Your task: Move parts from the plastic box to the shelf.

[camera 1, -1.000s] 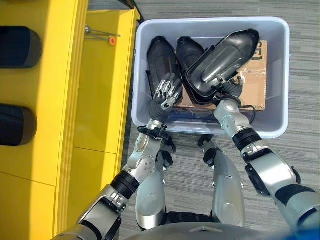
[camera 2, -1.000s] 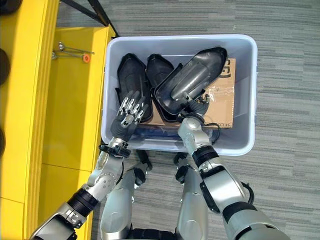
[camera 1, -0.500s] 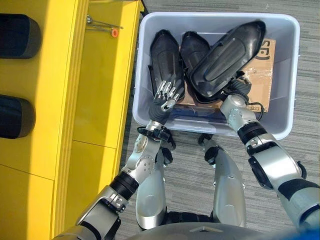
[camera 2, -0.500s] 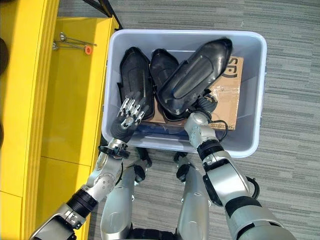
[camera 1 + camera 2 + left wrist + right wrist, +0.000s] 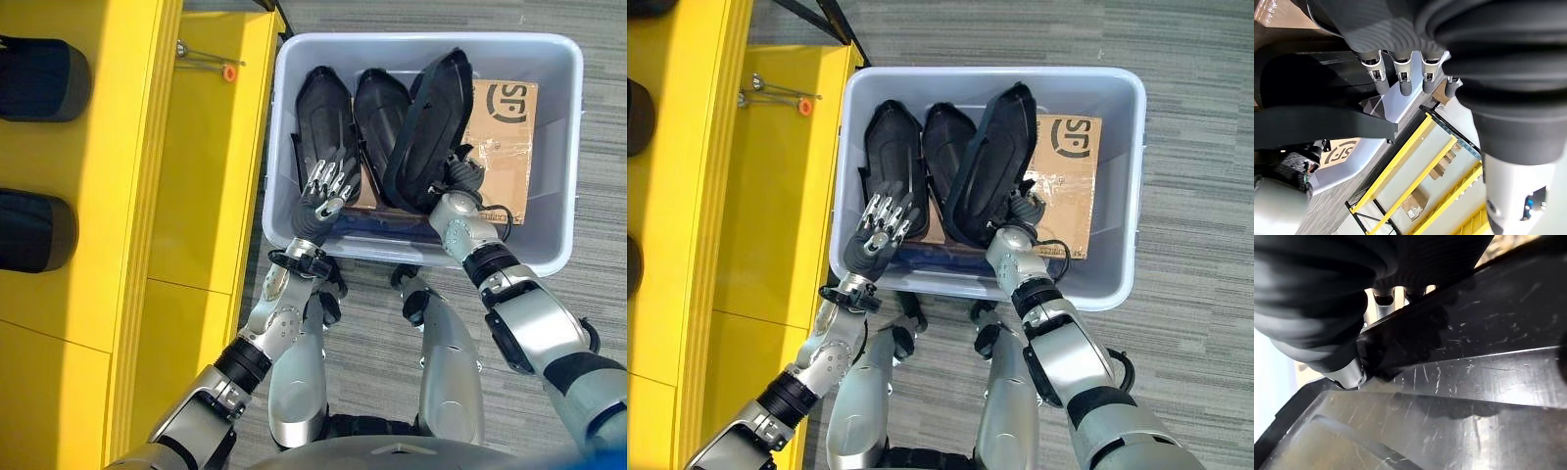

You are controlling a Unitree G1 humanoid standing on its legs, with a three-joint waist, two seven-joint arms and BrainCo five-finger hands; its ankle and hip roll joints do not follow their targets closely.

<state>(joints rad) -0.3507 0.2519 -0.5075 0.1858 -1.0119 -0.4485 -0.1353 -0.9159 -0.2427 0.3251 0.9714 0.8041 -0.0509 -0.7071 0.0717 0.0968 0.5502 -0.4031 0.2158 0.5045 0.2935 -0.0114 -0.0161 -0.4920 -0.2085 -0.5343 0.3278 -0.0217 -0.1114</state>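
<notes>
The pale plastic box (image 5: 421,41) stands on the floor in front of me with black shell-shaped parts in it. Two parts (image 5: 326,108) (image 5: 380,103) lie side by side at its left. My right hand (image 5: 458,181) is shut on the near end of a third black part (image 5: 428,127), which stands tilted on its edge above a cardboard sheet (image 5: 505,127). In the right wrist view the thumb (image 5: 1349,372) and fingers pinch that part's rim (image 5: 1474,396). My left hand (image 5: 328,186) hovers open over the leftmost part, fingers (image 5: 1400,73) straight.
The yellow shelf (image 5: 98,196) runs along the left, close to the box's left wall. Three black parts (image 5: 39,67) (image 5: 34,230) lie on it. A thin metal tool with an orange piece (image 5: 211,67) rests on its lower board. Grey carpet surrounds the box.
The part in my right hand has turned from lying slanted and flat to standing on its edge, pointing away from me. The left hand has stayed put.
</notes>
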